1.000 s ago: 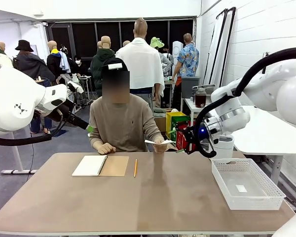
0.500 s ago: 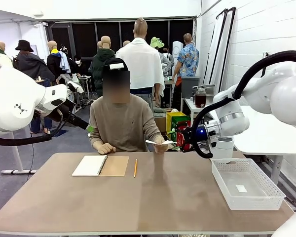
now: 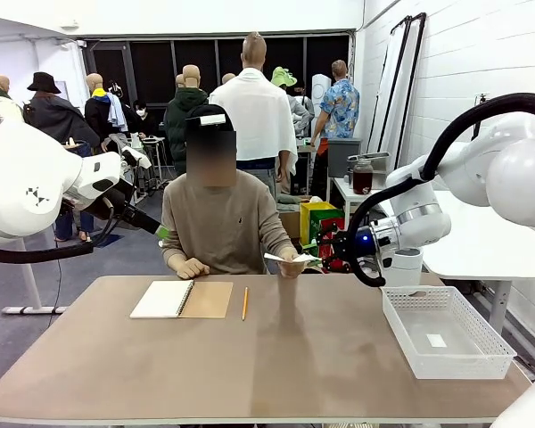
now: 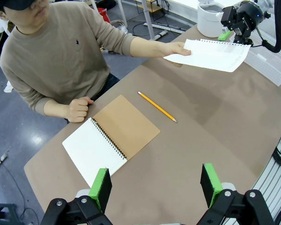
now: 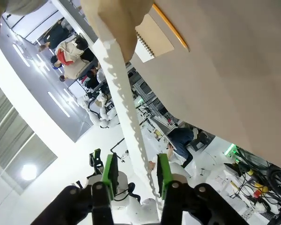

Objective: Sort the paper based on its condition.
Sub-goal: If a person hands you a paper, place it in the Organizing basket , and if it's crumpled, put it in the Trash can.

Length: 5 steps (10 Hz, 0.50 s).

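Reaching in from the right, my right claw [image 3: 324,259] straddles the free end of the paper [image 3: 287,259] just off the table's [image 3: 294,366] far edge, right of middle. A person's hand [image 3: 291,266] holds the other end. The sheet lies nearly flat above the tabletop, its long axis running along that far edge from the hand toward my claw, and one long side is ragged with torn ring holes. In my right wrist view the claw is partly open, with the sheet's edge close to one pad and a gap at the other. My left claw [image 4: 155,171] is wide open and holds nothing. A white basket [image 3: 464,366] sits at the table's right edge with one small white scrap [image 3: 436,340] on its floor.
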Tool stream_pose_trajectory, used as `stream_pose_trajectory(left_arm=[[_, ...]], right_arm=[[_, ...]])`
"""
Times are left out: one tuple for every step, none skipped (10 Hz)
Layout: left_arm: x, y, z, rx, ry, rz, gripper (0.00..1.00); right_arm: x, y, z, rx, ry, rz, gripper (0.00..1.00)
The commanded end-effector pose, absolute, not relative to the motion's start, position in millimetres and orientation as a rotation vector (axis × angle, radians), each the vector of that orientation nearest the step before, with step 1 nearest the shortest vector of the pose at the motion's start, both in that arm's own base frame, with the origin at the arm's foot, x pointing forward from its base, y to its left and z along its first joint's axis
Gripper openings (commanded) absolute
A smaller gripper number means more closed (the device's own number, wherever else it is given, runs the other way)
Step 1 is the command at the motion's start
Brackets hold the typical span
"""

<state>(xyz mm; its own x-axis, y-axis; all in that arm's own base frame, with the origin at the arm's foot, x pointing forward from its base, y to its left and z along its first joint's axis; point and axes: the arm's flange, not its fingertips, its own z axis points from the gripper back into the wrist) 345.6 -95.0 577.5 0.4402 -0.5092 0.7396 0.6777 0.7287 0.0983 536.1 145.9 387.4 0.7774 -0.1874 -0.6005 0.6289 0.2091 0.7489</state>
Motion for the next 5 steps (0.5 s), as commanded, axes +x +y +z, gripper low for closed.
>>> stream_pose_trajectory(left_arm=[[344.9,-94.4,576.8,-0.235,-0.83,-0.755,1.0],[344.9,-94.4,576.8,-0.235,-0.83,-0.755,1.0],[344.9,-94.4,576.8,-0.235,-0.83,-0.755,1.0],[344.9,-94.4,576.8,-0.235,-0.83,-0.755,1.0],[344.9,-94.4,576.8,-0.235,-0.83,-0.755,1.0]], right_arm=[[545.1,142.2,381.6,1.209,0.441,-0.647,0.45],[546.8,141.1,379.7,1.2,0.444,-0.655,0.45],[546.6,142.0,378.4,1.202,0.44,-0.639,0.45],[545.5,143.9,377.3,1.198,0.447,-0.639,0.26],[546.4,145.6,376.8,1.215,0.459,-0.639,0.06]])
